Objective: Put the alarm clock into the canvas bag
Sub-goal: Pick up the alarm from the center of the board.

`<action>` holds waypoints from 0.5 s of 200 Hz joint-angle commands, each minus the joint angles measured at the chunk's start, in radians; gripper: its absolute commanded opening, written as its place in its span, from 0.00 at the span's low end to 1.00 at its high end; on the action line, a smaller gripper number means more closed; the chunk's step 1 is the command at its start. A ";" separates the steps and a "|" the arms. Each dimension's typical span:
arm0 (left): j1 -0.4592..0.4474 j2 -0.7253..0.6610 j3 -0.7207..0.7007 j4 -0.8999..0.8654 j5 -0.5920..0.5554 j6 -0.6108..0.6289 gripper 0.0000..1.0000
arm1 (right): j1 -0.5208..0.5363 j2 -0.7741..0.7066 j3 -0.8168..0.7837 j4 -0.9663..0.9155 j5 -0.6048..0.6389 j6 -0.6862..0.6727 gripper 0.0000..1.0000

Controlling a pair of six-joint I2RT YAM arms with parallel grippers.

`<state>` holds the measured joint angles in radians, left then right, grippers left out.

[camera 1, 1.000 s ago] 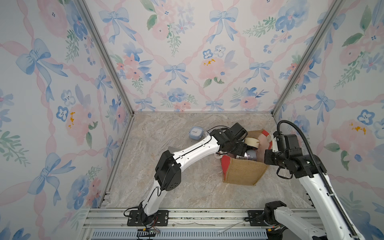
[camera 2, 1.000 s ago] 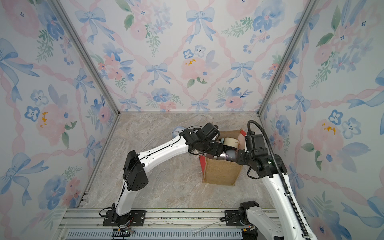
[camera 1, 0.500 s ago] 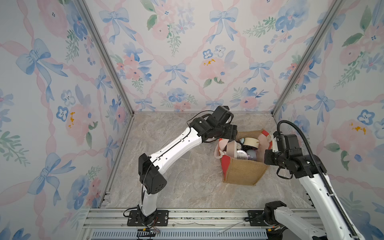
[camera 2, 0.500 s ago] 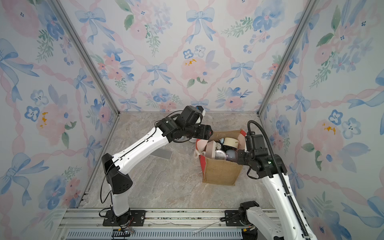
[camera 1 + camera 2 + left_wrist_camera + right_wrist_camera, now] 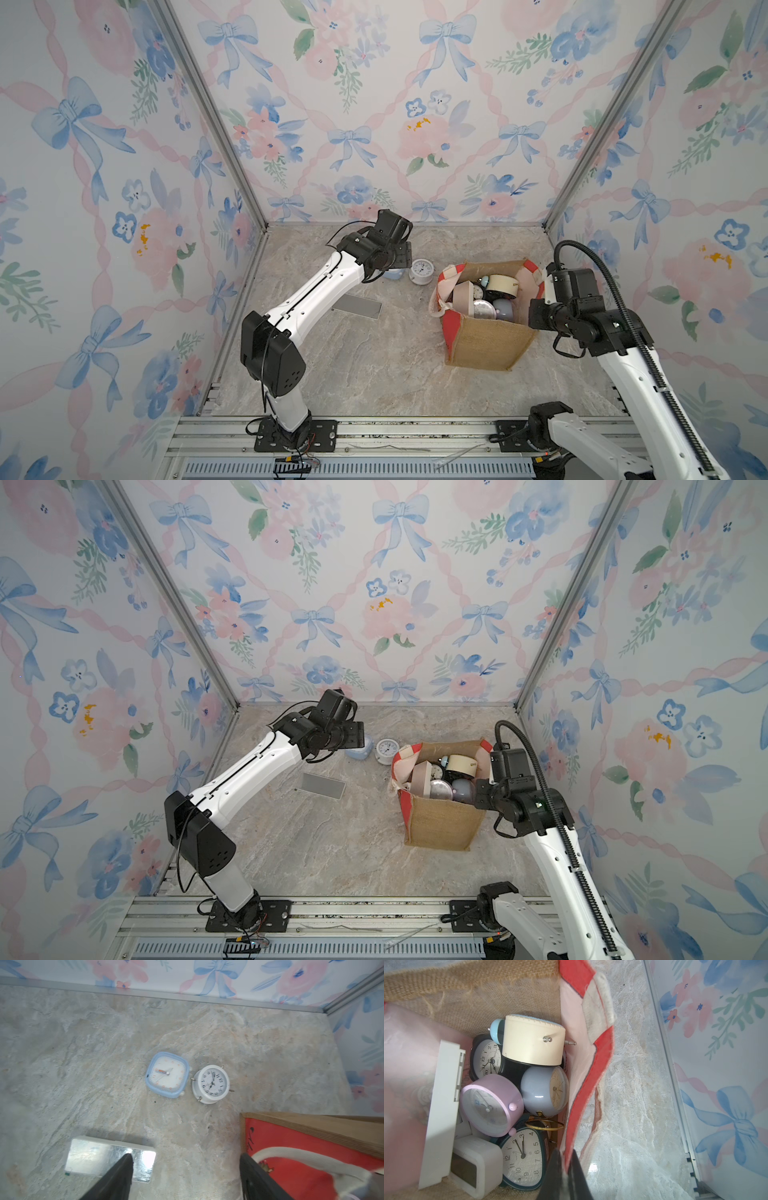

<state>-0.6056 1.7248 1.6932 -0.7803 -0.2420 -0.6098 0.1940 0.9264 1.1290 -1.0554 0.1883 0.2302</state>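
Tan canvas bag (image 5: pixel 486 340), red sides, rim in clamped right end effector (image 5: pixel 565 1152); left end effector (image 5: pixel 186 1156) spread.

- Canvas bag (image 5: pixel 482 345): one.
- Alarm clocks on the table: two, a blue square clock (image 5: pixel 167 1075) and a white round clock (image 5: pixel 211 1084).
- Mirror-faced slab (image 5: pixel 93 1157) on the table: one.
- Clocks visible inside the bag: at least six, namely a cream clock (image 5: pixel 532 1040), black clock (image 5: pixel 485 1057), pink clock (image 5: pixel 490 1105), grey-blue clock (image 5: pixel 539 1093), dark teal clock (image 5: pixel 523 1159) and white digital clock (image 5: pixel 475 1163).
- White flat panel (image 5: pixel 442 1113) in the bag: one.
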 commanded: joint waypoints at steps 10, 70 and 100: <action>0.046 -0.015 -0.094 -0.012 -0.081 -0.033 0.82 | 0.017 -0.017 0.005 0.023 0.015 -0.015 0.06; 0.110 0.037 -0.208 -0.006 -0.133 -0.057 0.94 | 0.019 -0.022 0.003 0.023 0.018 -0.016 0.06; 0.125 0.108 -0.202 -0.005 -0.127 -0.048 0.98 | 0.019 -0.023 0.002 0.024 0.019 -0.017 0.06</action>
<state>-0.4931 1.7741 1.5009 -0.7811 -0.3477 -0.6579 0.1986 0.9264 1.1290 -1.0542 0.1886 0.2302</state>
